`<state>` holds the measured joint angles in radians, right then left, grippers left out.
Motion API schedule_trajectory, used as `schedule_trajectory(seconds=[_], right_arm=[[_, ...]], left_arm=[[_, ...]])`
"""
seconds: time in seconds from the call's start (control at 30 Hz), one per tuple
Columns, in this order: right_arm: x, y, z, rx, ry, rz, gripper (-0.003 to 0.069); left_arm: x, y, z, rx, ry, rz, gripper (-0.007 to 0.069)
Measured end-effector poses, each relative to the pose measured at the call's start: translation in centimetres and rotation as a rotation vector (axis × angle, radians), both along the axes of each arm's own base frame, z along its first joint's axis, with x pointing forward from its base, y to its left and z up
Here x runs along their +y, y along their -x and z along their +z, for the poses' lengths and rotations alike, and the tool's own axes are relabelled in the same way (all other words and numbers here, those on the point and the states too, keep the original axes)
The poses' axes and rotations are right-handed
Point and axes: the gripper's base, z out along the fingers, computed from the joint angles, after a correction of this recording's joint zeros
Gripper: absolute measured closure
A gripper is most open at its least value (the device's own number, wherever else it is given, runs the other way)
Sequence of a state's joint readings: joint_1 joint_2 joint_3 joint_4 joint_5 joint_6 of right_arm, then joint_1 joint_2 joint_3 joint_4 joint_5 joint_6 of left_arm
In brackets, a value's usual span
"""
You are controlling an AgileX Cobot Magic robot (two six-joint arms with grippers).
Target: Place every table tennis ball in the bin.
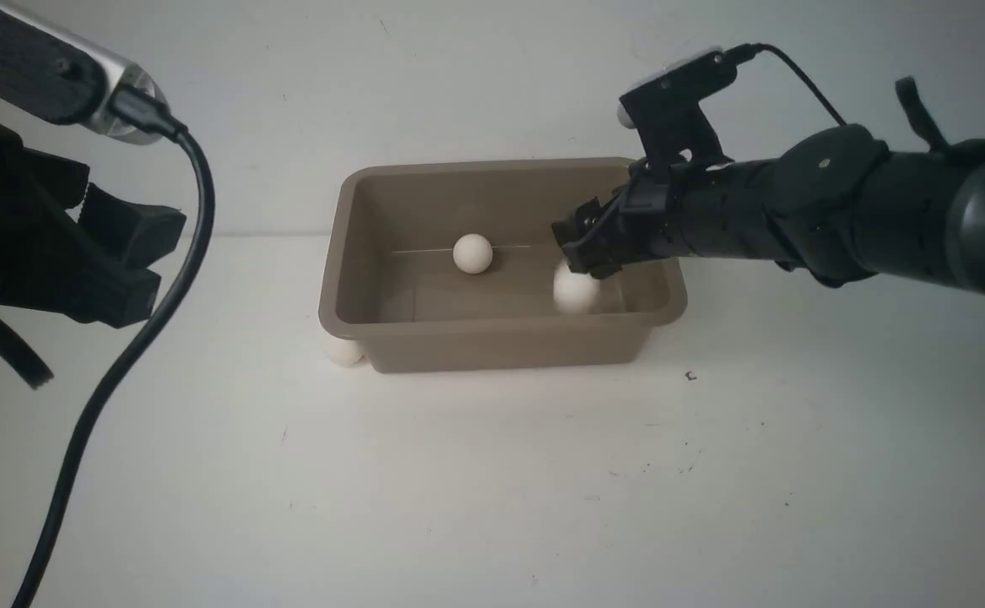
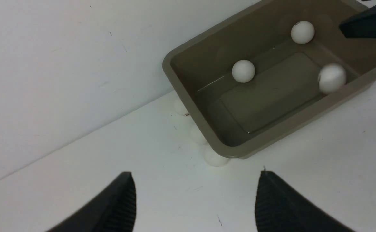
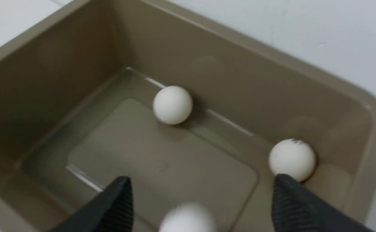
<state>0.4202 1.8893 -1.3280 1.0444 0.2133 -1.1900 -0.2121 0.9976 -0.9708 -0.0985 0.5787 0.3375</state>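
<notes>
Now the right gripper [image 3: 202, 180], spread over the rectangular grey-brown plastic bin [image 1: 500, 348], lets a small matte white ball [image 1: 576, 290] fall; best to rise straight before swinging away.

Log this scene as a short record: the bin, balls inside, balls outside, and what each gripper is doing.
bin: grey-brown, on table
inside: back-middle ball, marked ball in back right corner, blurred ball below right gripper
outside balls: about three, beside bin's left side
left gripper: open, empty
right gripper: open, empty, over bin
</notes>
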Motion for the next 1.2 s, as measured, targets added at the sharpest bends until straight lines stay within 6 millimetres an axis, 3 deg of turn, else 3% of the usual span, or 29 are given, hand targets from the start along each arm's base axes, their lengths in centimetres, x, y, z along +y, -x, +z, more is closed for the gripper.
schedule_trajectory(seconds=[0.17, 0.33, 0.43, 0.57, 0.7, 0.97, 1.2], right_arm=[[-0.8, -0.4, 0.3, -0.029, 0.009, -0.035, 0.0100], [-3.3, -1.0, 1.6, -0.052, -0.003, -0.092, 0.0114], [-9.4, -1.9, 3.1, -0.035, -0.027, -0.169, 0.0142], [-14.3, -2.0, 2.7, 0.035, -0.016, -0.157, 0.0160], [-17.1, -1.6, 2.3, 0.074, 0.016, -0.083, 0.0176], [-17.5, -1.4, 0.8, 0.119, 0.046, 0.032, 0.0186], [-17.2, -3.5, -1.0, 0.144, 0.056, 0.119, 0.0195]], left_arm=[[0.0, 0.0, -0.1, 0.007, -0.002, -0.001, 0.0178], [0.0, 0.1, -0.1, 0.018, -0.004, -0.002, 0.0178], [0.0, 0.1, -0.1, 0.018, -0.004, -0.002, 0.0178], [0.0, 0.1, -0.1, 0.018, -0.004, -0.002, 0.0178], [0.0, 0.1, -0.2, 0.019, -0.004, -0.002, 0.0178], [0.0, 0.1, -0.1, 0.020, 0.000, -0.002, 0.0178], [0.0, 0.1, -0.1, 0.021, 0.004, -0.002, 0.0178]])
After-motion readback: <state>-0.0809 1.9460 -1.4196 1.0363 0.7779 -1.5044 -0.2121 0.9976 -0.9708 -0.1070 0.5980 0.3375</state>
